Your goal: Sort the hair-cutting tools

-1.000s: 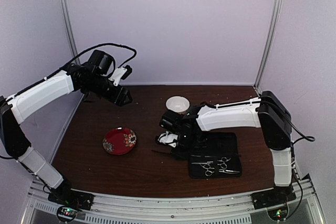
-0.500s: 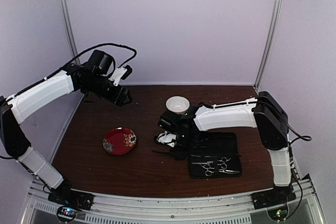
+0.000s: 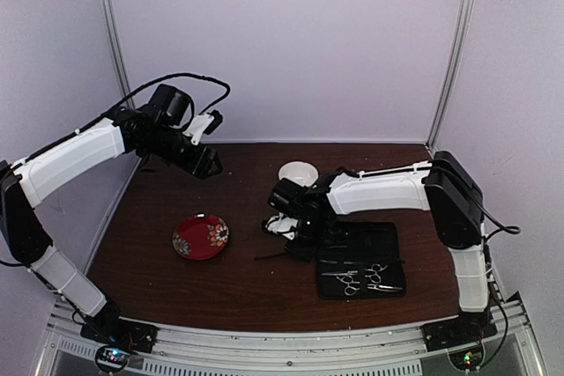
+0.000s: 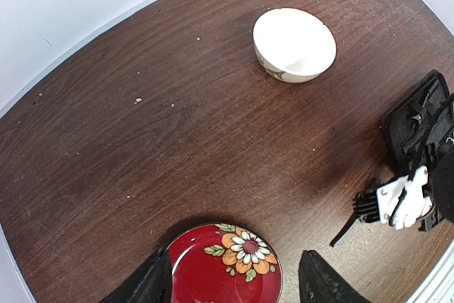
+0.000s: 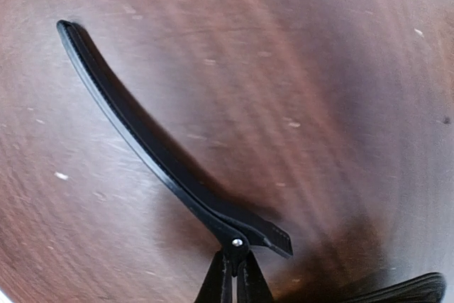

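Right end effector: you have it clenched on the hinge end of the thin black stick-like clip, just off the left edge of the flat black rectangular case. The clip's long tip points away from the case over the dark wooden surface; whether it touches the wood, cannot tell.

Slim silver metal scissors with ring handles lie in the near half of the case. A second silver pair lies just beside them, farther from the clip.

Left end effector: released, fingers spread, grasping nothing. It hangs well left of the case, above the round red flower-patterned plate.

A white round bowl sits beyond the case's far left corner.
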